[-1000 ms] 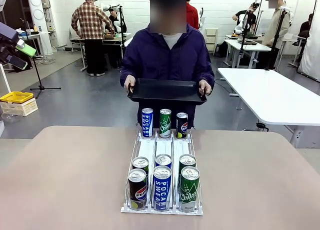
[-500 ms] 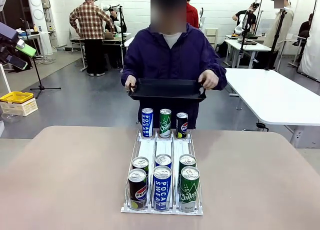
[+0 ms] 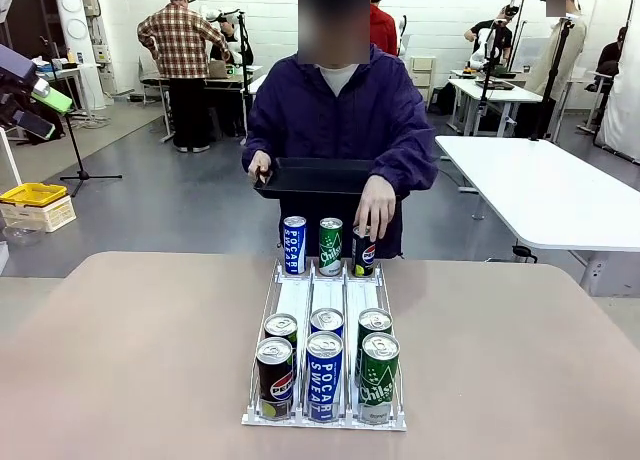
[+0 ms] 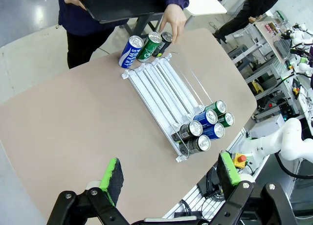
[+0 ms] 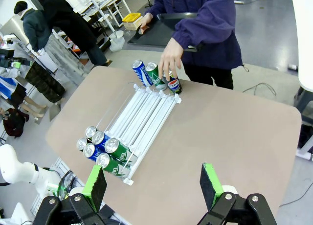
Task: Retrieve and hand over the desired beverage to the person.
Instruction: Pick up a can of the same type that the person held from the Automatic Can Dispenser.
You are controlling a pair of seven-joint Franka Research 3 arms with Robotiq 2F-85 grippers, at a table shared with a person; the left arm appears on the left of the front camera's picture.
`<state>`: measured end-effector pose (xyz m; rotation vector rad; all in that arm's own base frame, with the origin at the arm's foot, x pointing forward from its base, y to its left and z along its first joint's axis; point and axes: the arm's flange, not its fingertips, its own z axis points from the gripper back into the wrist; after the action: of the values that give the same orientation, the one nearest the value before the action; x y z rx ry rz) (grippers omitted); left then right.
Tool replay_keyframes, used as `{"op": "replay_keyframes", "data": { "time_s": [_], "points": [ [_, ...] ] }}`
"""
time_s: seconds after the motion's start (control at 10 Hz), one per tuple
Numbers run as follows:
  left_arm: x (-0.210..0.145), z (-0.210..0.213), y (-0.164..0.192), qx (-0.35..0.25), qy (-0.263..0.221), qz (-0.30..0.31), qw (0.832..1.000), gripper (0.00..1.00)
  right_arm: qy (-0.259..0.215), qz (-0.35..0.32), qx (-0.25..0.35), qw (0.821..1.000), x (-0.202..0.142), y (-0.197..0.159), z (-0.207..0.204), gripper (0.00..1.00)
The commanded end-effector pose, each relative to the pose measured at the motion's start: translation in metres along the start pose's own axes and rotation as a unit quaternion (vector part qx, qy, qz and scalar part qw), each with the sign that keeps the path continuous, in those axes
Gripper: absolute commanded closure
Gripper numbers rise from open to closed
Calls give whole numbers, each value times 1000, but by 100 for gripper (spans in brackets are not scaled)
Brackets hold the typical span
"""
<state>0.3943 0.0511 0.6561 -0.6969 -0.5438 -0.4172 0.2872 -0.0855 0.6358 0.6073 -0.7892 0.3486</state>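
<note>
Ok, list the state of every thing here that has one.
Left gripper: open, empty.
Right gripper: open, empty.
Black tray: held by one of the person's hands.
Far Pepsi can: upright, person's other hand on top.
Rack: six upright cans at near end.

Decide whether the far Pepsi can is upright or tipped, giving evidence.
Upright: the Pepsi can stands on its base at the far end of the rack, the person's hand at its top.

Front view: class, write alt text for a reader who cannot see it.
A person across the table holds a black tray with one hand and has the other hand atop a Pepsi can, rightmost of three at the far end of a white rack. Six more cans fill its near end.
</note>
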Motion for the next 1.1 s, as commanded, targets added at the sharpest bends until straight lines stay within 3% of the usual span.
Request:
{"op": "replay_keyframes", "data": {
  "time_s": [0.0,1.0],
  "points": [
    [1,1,0,-7,-3,-5,1000,0,-5,4,15,1000,2,-1,-3,0],
    [1,1,0,-7,-3,-5,1000,0,-5,4,15,1000,2,-1,-3,0]
  ]
}}
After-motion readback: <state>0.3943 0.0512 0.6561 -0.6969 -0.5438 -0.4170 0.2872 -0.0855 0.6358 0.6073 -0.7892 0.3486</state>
